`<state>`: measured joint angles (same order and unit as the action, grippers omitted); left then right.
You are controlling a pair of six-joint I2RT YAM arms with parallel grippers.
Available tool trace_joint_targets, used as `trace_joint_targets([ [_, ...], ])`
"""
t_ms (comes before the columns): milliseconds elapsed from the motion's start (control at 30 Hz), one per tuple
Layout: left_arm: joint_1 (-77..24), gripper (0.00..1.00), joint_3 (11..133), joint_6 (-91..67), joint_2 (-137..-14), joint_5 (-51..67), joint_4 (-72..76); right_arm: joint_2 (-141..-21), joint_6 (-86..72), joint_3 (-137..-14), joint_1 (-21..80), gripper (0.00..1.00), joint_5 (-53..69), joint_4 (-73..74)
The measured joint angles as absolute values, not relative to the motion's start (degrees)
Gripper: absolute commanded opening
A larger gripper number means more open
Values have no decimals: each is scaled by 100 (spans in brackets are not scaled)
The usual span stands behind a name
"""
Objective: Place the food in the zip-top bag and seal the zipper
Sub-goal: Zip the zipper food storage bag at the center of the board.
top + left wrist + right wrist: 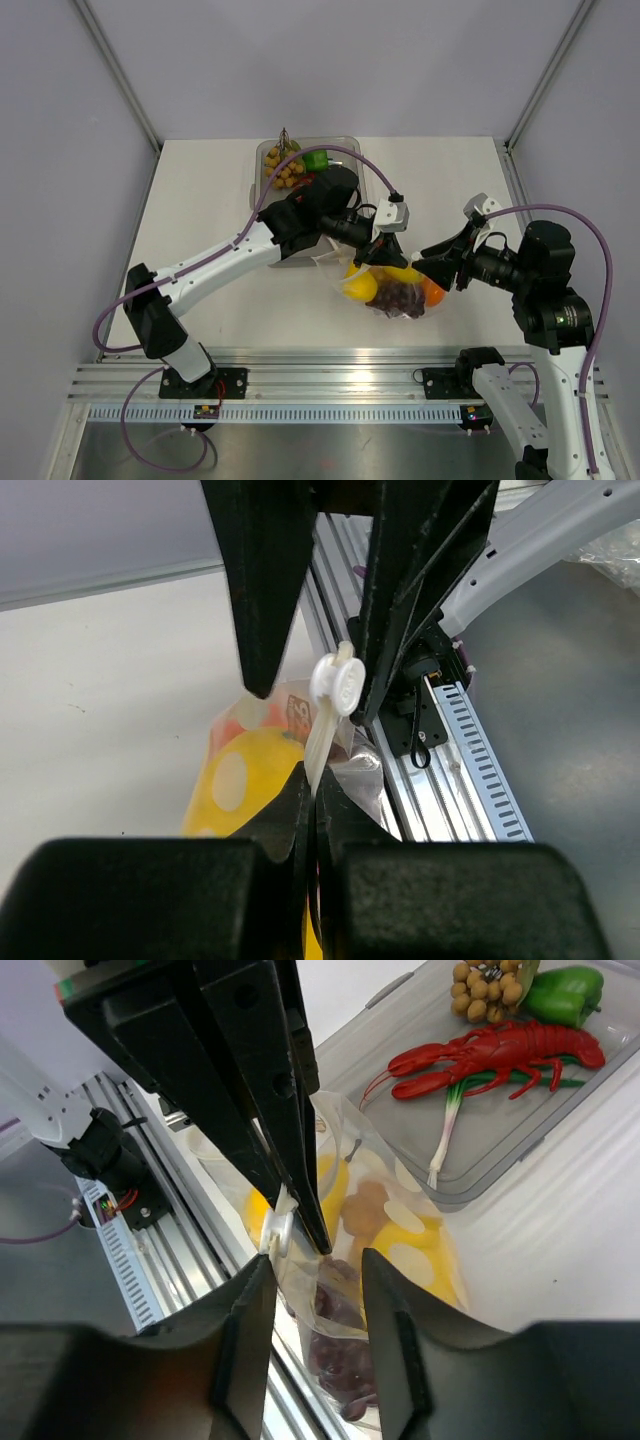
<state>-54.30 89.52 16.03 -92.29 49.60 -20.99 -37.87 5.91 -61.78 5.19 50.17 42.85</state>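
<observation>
Although most of the food (385,290) was judged to be loaded already, the sealing was not yet finished, since the mouth of the zip-top bag (400,1260) appeared to gape to the left of the left gripper. The bag was found on the table (200,200) just in front of the clear tray (560,1110), near the front rail, with its upper edge lifted. The left gripper (312,800) was pressed together on the zipper (320,735), the white strip being pinched flat between its fingers. The right gripper (315,1270) was held spread, its jaws set either side of the same edge beside a white round tab (338,683), with nothing clamped as far as could be told. What was left, it was judged, was for the strip to be run shut along its length and the bag let go. Inside the bag were counted one orange (432,292), one bunch of purple grapes (340,1355) and at least two yellow pieces (425,1250), an exact number being obscured by the printed dots. In the tray were counted one red lobster (500,1050), one green pepper (565,990), one spring onion (450,1130) and one cluster of tan berries (485,985); whether the pepper was also meant to be bagged could not be told
</observation>
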Motion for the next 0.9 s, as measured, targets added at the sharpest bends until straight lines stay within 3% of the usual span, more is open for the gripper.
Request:
trace_joint_targets([
  [33, -5430, 0, 8952, 1601, -9229, 4963, -2099, -3793, 585, -6178, 519, 20, 5054, 4259],
  [133, -5430, 0, 8952, 1601, -9229, 4960, -2097, -3817, 486, -6178, 519, 4, 5087, 4206],
  [267, -5422, 1, 8952, 1612, -9229, 5059, -2102, -3782, 375, -6108, 519, 0, 5070, 4058],
  [300, -5417, 27, 8952, 1634, -9229, 5113, -2108, -3747, 331, -6058, 519, 0, 5068, 3986],
  [400, -5406, 54, 8969, 1712, -9229, 5319, -2121, -3636, 211, -5909, 521, 0, 5065, 3822],
  [900, -5328, 43, 10156, 829, -9692, 5961, -2128, -3640, -80, -5634, 519, 0, 5063, 3496],
])
